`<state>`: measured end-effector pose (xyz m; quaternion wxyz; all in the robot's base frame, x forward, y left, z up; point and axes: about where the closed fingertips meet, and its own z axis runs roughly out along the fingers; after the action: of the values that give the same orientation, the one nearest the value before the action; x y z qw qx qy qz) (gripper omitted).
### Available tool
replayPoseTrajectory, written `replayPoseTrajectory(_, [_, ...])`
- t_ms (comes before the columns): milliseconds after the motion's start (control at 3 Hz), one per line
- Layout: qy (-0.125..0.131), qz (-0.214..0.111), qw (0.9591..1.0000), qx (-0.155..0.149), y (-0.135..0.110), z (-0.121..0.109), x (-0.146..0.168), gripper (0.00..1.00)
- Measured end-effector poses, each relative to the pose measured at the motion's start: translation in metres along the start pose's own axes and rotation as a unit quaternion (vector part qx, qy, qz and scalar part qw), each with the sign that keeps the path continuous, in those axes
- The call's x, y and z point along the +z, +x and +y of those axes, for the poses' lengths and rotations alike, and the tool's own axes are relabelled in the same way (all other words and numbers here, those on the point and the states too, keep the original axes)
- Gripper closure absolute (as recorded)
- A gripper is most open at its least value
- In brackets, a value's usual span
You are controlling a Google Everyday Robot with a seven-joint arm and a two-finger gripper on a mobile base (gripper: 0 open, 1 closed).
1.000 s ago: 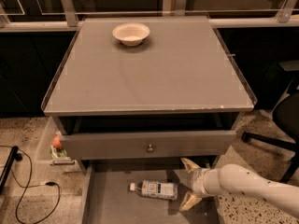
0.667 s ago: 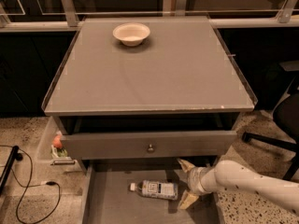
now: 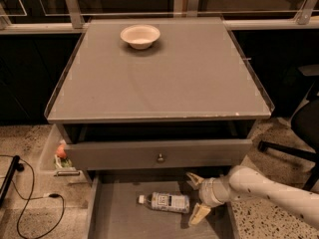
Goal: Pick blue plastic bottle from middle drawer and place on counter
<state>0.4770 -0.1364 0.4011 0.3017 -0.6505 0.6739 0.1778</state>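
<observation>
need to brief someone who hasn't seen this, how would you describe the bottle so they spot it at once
Under the grey counter, the middle drawer is pulled out. On its floor the blue plastic bottle lies on its side, base toward the open gripper. Clear with a white cap and label, it is unlike the white bowl up top.

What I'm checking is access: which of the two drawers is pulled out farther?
The middle drawer, the lower one holding the blue plastic bottle; the knobbed drawer above is barely out. The gripper sits open at the bottle's base.
</observation>
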Motion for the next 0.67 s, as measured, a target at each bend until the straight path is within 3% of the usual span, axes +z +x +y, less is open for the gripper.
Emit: replayPoseTrajectory(667, [-0.035,-0.037,0.9986,0.016,0.000,0.004,0.026,0.00])
